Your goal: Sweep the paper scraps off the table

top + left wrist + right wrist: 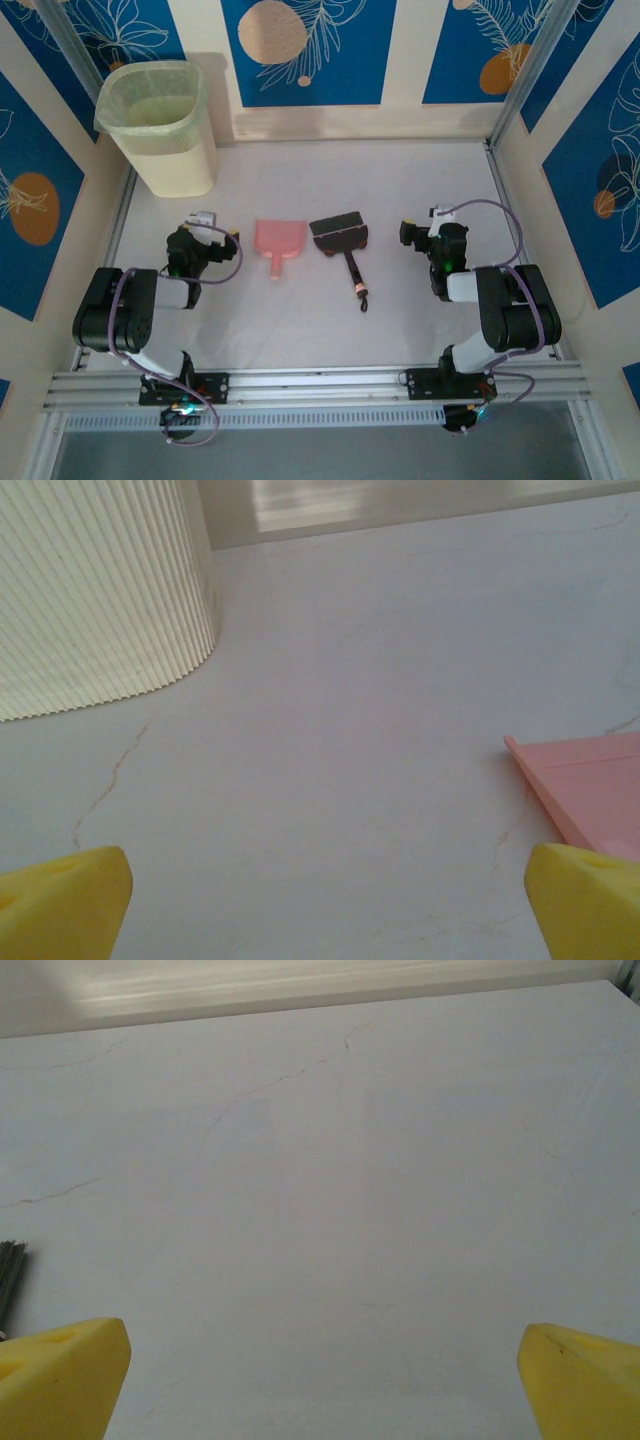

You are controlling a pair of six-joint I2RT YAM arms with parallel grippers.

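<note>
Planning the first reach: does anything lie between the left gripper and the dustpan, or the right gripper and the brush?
Nothing visible: bare table separates the left gripper from the dustpan and the right gripper from the brush.

table point(400, 170): pale, veined | far-left: bin point(165, 150) | centre: pink dustpan point(278, 237), brush point(340, 235) just beside it

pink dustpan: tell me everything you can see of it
The dustpan is pink and looks like smooth plastic: a flat, roughly square scoop with a raised edge and a short tapered handle. It lies flat on the table, mouth toward the back wall, handle pointing at the arms. It sits left of centre, beside the black brush, with a gap between them. Only the table touches it, and it looks empty. One corner shows at the right of the left wrist view.
</note>
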